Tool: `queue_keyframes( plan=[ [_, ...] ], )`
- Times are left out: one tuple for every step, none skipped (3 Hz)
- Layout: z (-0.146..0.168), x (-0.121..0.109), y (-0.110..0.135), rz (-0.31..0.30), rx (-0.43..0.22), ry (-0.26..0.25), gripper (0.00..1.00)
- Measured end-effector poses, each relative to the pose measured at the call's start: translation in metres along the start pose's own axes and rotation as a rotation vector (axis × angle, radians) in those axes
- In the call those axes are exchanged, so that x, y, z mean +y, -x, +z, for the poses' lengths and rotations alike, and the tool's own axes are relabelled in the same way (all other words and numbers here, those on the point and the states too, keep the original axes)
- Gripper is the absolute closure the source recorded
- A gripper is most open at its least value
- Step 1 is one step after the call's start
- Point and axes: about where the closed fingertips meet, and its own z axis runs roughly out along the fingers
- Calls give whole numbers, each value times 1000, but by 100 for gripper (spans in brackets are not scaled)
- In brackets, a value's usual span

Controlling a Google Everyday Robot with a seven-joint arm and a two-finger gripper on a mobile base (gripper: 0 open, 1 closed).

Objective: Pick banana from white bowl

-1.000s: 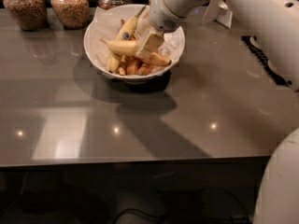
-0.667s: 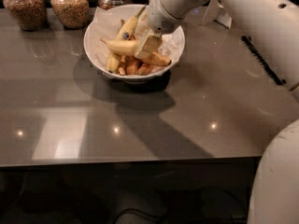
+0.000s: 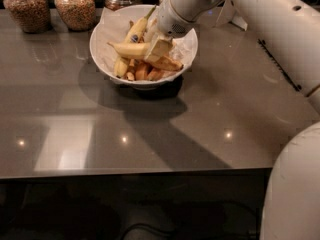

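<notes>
The two-finger gripper (image 3: 159,48) at the end of the white robot arm (image 3: 260,19) is down inside the wide round glossy white bowl (image 3: 93,49), near its middle and a little to the right. It seems to be closing on the right end of the large, thick, plain yellow banana (image 3: 131,49); one beige finger lies across this end and covers it.

The banana is in the bowl, on top of the other contents. Its long axis runs almost level from left to right in the camera view, and the thin pointed stem end points to the left, away from the gripper. So nearly the whole fruit hangs out to the left of the grip point. In my judgement a straight lift can let the free end sink or turn, because the hold will be at the end and not at the middle.

Just behind it lies a slimmer banana with a blue sticker (image 3: 136,33), its greenish stem pointing up toward the far rim. Below are short orange-brown pieces (image 3: 144,73), touching or nearly touching the banana.

The second finger is hidden behind the fruit and the wrist, so I cannot see how deep the grip will be. I also cannot tell if the banana rests on the pieces or is free of them. The crinkled white paper (image 3: 112,26) lines the bowl.
</notes>
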Motion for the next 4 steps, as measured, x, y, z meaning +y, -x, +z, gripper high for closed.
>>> queue_keyframes(
  plan=[
    [-2, 1, 0, -2, 1, 0, 92],
    [-26, 3, 3, -20, 1, -26, 100],
    [-59, 5, 7, -45, 8, -63, 100],
    [-94, 16, 7, -79, 24, -80, 100]
  ],
)
